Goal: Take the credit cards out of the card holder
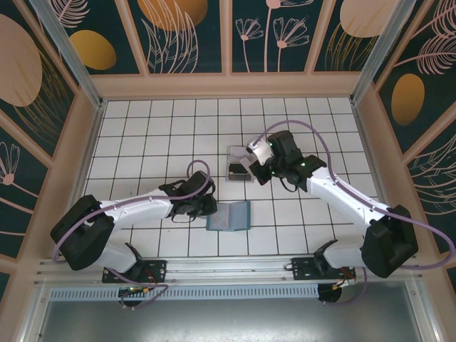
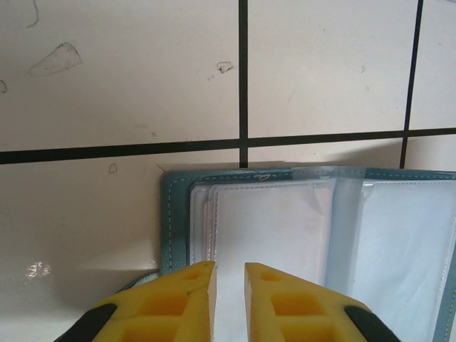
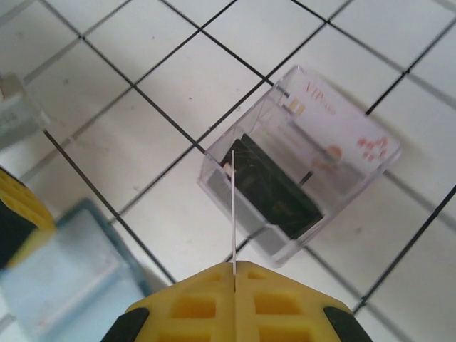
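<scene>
The card holder, a teal bifold, lies open and flat just below the centre of the top view. In the left wrist view its clear left sleeve seems to hold a pale card, though the far pockets are hard to read. The left gripper sits at the holder's left edge with its yellow jaws a narrow gap apart; we cannot tell whether they pinch a sleeve.

The right gripper is closed on a thin pale card, seen edge-on, above a clear slotted stand that holds a black card. We judge the task not yet done, with this card out but at least one more seemingly still in the holder.

The table is white tile with black grout lines. Wooden-framed walls around it carry dark teal panels printed with leaves and flowers.
</scene>
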Robot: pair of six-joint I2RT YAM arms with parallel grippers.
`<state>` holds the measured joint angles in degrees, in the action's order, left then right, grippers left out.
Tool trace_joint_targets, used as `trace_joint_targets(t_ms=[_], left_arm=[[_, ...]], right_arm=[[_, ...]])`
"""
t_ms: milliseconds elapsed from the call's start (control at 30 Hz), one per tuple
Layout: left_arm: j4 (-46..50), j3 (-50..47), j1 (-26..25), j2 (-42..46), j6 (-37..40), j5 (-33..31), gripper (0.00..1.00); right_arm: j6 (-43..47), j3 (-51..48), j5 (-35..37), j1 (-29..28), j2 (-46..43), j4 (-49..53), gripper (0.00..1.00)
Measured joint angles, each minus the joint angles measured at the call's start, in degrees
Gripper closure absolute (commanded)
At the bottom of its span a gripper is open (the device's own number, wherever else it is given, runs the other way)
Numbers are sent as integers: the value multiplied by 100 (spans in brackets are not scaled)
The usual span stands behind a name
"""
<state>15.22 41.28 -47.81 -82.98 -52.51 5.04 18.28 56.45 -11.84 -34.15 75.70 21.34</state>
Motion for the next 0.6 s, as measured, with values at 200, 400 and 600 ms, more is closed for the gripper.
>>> trace_joint_targets(t_ms=[200, 400, 600], left_arm=[[24, 87, 0, 0, 140, 0, 81], [92, 157, 0, -33, 234, 2, 81], [136, 170, 0, -33, 260, 2, 81]], right_arm=[[2052, 719, 44, 11, 525, 531, 100], [3322, 1746, 72, 122, 1239, 1357, 100], [3985, 2778, 87, 221, 1991, 2055, 100]])
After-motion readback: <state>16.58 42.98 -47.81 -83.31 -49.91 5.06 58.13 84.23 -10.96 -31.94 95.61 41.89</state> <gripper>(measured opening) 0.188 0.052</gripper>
